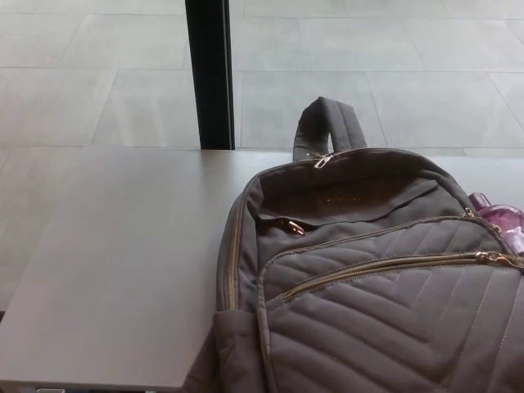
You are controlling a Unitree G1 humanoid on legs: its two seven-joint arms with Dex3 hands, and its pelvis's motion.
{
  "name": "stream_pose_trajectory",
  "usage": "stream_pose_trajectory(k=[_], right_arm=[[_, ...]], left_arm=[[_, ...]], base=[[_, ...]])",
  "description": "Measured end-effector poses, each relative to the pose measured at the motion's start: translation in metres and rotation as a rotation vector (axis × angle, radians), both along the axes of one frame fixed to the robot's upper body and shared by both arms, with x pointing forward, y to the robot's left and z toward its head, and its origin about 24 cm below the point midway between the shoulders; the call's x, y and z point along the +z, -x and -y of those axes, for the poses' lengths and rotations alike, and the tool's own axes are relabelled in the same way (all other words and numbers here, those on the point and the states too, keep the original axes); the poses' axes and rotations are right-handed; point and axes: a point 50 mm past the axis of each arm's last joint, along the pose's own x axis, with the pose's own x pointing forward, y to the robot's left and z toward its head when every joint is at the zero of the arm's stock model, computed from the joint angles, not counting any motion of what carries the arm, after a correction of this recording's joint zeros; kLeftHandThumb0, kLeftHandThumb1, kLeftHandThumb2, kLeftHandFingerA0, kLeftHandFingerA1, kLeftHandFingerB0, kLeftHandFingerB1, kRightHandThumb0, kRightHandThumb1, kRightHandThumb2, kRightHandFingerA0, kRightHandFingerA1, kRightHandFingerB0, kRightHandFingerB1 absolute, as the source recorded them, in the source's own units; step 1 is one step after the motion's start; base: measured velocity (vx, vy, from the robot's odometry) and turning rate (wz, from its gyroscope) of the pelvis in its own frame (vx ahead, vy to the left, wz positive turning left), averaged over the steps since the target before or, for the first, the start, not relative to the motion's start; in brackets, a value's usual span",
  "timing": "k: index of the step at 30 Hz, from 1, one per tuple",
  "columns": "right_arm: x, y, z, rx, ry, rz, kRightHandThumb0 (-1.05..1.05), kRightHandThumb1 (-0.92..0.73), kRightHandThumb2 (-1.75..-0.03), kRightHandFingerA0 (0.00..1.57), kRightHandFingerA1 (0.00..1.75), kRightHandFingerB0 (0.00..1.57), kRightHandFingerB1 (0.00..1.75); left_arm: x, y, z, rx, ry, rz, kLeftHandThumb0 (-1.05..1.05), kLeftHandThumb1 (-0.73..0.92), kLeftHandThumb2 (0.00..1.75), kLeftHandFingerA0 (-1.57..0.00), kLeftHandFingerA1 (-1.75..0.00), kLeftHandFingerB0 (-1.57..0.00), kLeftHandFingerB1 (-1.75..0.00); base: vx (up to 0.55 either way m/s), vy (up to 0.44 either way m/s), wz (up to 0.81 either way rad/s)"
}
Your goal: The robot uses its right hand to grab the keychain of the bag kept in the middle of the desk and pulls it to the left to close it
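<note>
bag (385, 286) is lying face up on the desk (123, 262), leaving its gold zipper pull (293, 227) exposed for grabbing, while neither robot hand is showing.

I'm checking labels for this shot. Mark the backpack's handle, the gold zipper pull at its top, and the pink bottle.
handle (325, 110), head view, top of the padded loop.
zipper pull (322, 160), head view, the gold tab.
pink bottle (501, 218), head view, its visible body.
</note>
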Motion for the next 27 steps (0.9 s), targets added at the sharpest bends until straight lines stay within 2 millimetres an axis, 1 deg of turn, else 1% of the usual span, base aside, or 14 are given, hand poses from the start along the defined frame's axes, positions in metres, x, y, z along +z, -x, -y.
stream_pose_trajectory(k=[1,3,4,5,9,10,11,12,14,15,16,17,21,27], right_arm=[[0.004,-0.006,0.002,0.001,-0.003,0.033,-0.62,-0.68,-0.61,0.47,0.64,0.19,0.30],[0.011,-0.015,0.006,0.008,-0.002,0.077,-0.64,-0.69,-0.61,0.42,0.61,0.15,0.30],[0.015,-0.019,0.008,0.012,-0.002,0.096,-0.64,-0.69,-0.61,0.43,0.60,0.14,0.31],[0.021,-0.026,0.010,0.023,0.002,0.124,-0.69,-0.68,-0.61,0.42,0.64,0.13,0.31],[0.048,-0.053,0.016,0.076,0.039,0.250,-0.65,-0.69,-0.61,0.47,0.63,0.13,0.28],[0.055,-0.060,0.016,0.092,0.049,0.283,-0.63,-0.67,-0.61,0.69,0.74,0.16,0.27],[0.063,-0.070,0.017,0.109,0.055,0.323,-0.69,-0.55,-0.87,0.60,0.71,0.09,0.38],[0.074,-0.084,0.019,0.131,0.065,0.381,-0.65,-0.67,-0.61,0.61,0.62,0.15,0.26],[0.093,-0.104,0.018,0.177,0.084,0.469,-0.67,-0.67,-0.61,0.54,0.58,0.15,0.26],[0.102,-0.114,0.016,0.208,0.095,0.513,-0.65,-0.67,-0.61,0.51,0.57,0.15,0.26],[0.111,-0.122,0.013,0.238,0.103,0.553,-0.63,-0.67,-0.61,0.45,0.53,0.17,0.27],[0.116,-0.126,0.010,0.257,0.108,0.573,-0.66,-0.65,-0.60,0.41,0.47,0.19,0.28],[0.140,-0.143,-0.007,0.368,0.133,0.663,-0.64,-0.58,-0.58,0.45,0.49,0.22,0.29],[0.164,-0.161,-0.042,0.563,0.134,0.739,-0.56,-0.47,-0.78,0.26,0.55,0.10,0.40]], left_arm=[[0.000,-0.001,0.000,0.002,0.003,0.008,-0.49,0.60,0.58,-0.64,-0.54,-0.51,-0.42],[0.000,-0.003,0.000,0.001,0.007,0.023,-0.48,0.60,0.58,-0.62,-0.54,-0.51,-0.43],[0.001,-0.004,0.000,0.002,0.009,0.031,-0.53,0.47,0.83,-0.56,-0.62,-0.43,-0.54],[0.001,-0.005,0.000,0.004,0.013,0.039,-0.51,0.59,0.58,-0.63,-0.54,-0.53,-0.43],[0.000,-0.006,0.000,0.006,0.027,0.049,-0.54,0.59,0.58,-0.66,-0.57,-0.55,-0.42],[0.000,-0.007,0.000,0.005,0.028,0.049,-0.53,0.60,0.59,-0.65,-0.56,-0.54,-0.42],[0.000,-0.006,0.000,0.004,0.029,0.047,-0.51,0.61,0.59,-0.62,-0.55,-0.51,-0.42],[0.000,-0.006,0.001,0.003,0.031,0.045,-0.50,0.61,0.59,-0.63,-0.54,-0.52,-0.42],[0.000,-0.008,0.001,0.003,0.034,0.051,-0.50,0.60,0.58,-0.63,-0.56,-0.52,-0.42],[0.000,-0.009,0.001,0.004,0.037,0.055,-0.50,0.60,0.58,-0.62,-0.56,-0.52,-0.42],[0.000,-0.010,0.001,0.003,0.040,0.059,-0.56,0.47,0.85,-0.59,-0.67,-0.47,-0.55],[0.000,-0.011,0.001,0.002,0.041,0.060,-0.54,0.62,0.59,-0.63,-0.61,-0.54,-0.43],[0.000,-0.007,0.001,0.004,0.042,0.052,-0.49,0.62,0.59,-0.62,-0.54,-0.54,-0.42],[-0.001,-0.008,0.001,0.002,0.043,0.054,-0.53,0.61,0.59,-0.63,-0.60,-0.54,-0.43]], base=[[0.00,0.000,0.00],[0.00,0.000,0.00],[0.00,0.000,0.00],[0.00,0.000,0.00],[0.00,0.000,0.00],[0.00,0.000,0.00],[0.00,0.000,0.00],[0.00,0.000,0.00],[0.00,0.000,0.00],[0.00,0.000,0.00],[0.00,0.000,0.00],[0.00,-0.009,0.08],[0.00,0.000,0.00],[0.00,0.000,0.00]])
